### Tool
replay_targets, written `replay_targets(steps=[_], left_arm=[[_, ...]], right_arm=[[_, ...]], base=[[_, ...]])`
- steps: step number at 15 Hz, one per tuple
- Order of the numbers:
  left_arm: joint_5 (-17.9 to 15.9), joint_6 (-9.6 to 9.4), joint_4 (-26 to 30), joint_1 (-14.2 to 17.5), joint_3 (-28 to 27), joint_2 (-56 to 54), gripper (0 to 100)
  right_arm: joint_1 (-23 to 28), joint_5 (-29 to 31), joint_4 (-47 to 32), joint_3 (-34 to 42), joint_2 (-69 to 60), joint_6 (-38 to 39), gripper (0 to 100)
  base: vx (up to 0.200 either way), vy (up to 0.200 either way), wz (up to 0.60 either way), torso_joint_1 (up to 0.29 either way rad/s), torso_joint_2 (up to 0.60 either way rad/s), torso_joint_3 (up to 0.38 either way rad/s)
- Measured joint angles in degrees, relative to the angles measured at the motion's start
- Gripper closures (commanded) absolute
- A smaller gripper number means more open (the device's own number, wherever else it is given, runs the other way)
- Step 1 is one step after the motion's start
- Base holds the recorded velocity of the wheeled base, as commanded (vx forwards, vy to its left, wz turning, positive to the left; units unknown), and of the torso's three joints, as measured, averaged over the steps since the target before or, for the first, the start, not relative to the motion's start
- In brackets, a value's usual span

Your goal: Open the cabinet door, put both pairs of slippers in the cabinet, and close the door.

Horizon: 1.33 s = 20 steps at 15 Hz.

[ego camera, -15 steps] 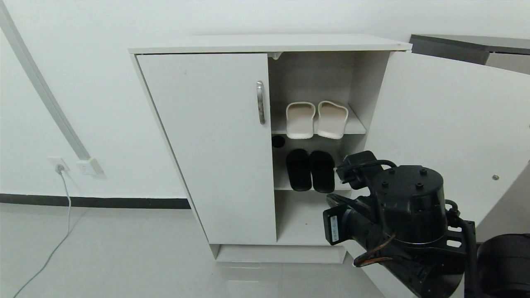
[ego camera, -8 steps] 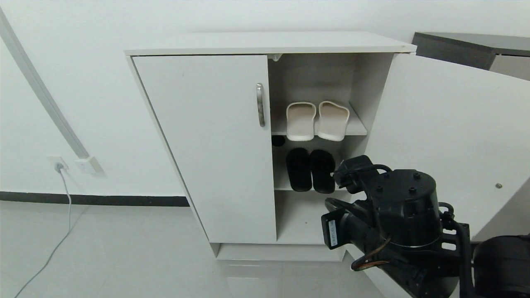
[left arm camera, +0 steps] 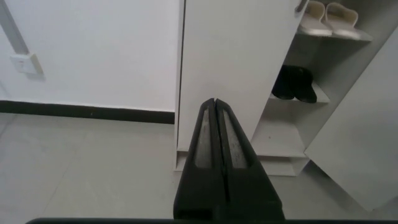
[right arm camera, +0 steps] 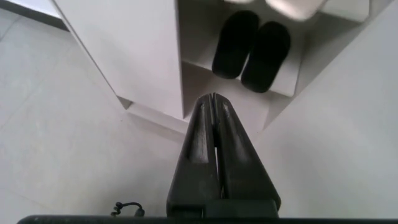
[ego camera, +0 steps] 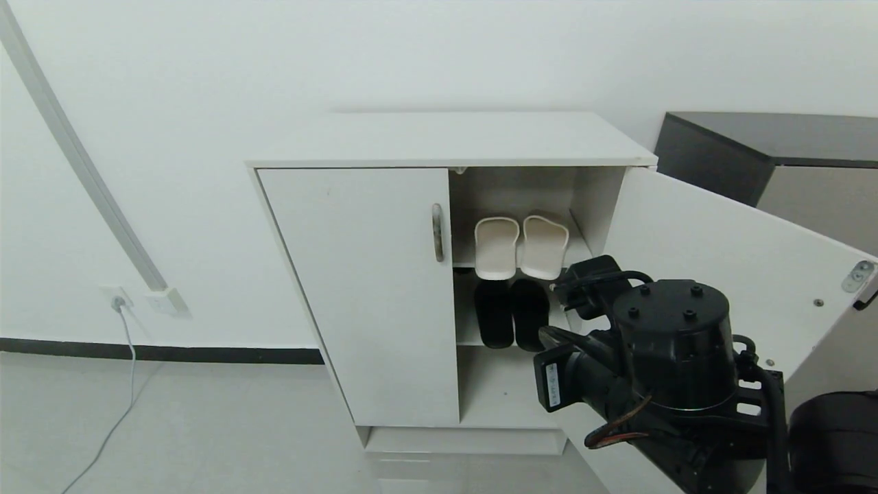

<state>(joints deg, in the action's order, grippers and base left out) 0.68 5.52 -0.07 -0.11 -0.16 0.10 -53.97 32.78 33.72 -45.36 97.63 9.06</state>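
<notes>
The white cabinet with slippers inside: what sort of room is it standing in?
Probably an indoor room staged as an entryway: a white two-door shoe cabinet holding cream slippers and black slippers, glossy pale floor tiles, a wall socket.

The left pincer (left arm camera: 215,107) is closed, its two long dark fingers pressed flat against each other along their whole length and pointing forward and slightly down. The right pincer (right arm camera: 213,99) is closed in the same way, its fingers meeting in a narrow seam and angled more steeply downward. In the head view the right arm (ego camera: 669,343) is low on the right, its round black joint housing facing up and its wrist (ego camera: 591,283) extending forward and to the left.
</notes>
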Motion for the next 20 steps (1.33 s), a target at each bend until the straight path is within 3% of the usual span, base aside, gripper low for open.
replay_targets(steps=[20], left_arm=[[-0.06,-0.02,0.0,0.01,-0.02,-0.02,100]], right_arm=[[0.0,0.01,-0.06,0.0,0.0,-0.02,100]], base=[[0.0,0.0,0.0,0.207,-0.52,-0.32]])
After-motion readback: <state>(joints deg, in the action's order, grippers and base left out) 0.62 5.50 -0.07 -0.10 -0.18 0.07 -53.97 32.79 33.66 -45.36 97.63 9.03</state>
